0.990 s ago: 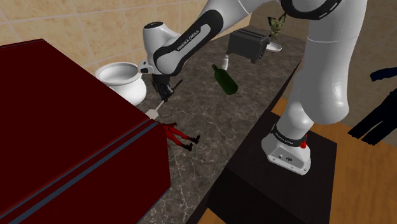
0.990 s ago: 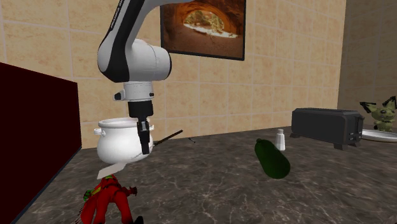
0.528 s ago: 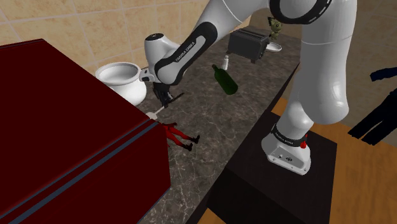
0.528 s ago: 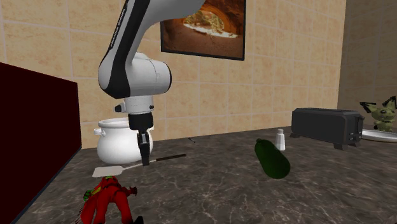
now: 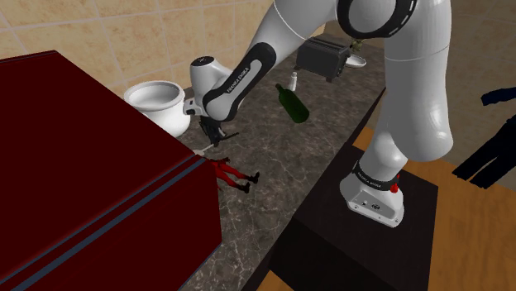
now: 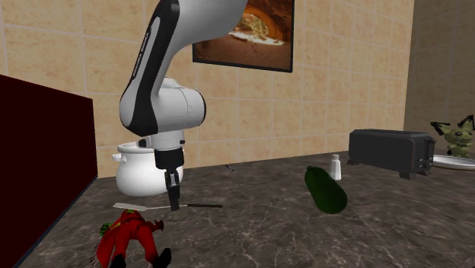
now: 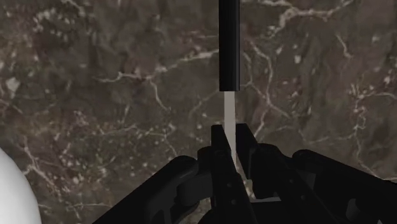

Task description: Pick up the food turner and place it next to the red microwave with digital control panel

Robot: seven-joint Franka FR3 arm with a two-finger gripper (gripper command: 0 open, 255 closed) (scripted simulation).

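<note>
The food turner (image 6: 152,205) has a pale flat blade, a thin pale shaft and a black handle (image 7: 229,44). It lies level, at or just above the dark marble counter (image 6: 304,236), between the white pot (image 6: 141,169) and a red toy figure (image 6: 125,237). My gripper (image 6: 174,202) points straight down and is shut on the turner's shaft (image 7: 229,118); both fingers clasp it just below the handle. In the shoulder view the gripper (image 5: 214,137) stands beside the dark red microwave (image 5: 74,182), with the turner (image 5: 223,137) under it.
A green bottle (image 6: 326,189) lies on the counter toward the second exterior view's right, with a small white shaker (image 6: 336,167), a black toaster (image 6: 390,152) and a plush toy on a plate (image 6: 455,137) farther on. A tiled wall with a picture (image 6: 243,34) stands behind.
The gripper has come down toward the counter with the turner in it. The turner has swung from tilted to level, and its blade now sits low by the red figure.
</note>
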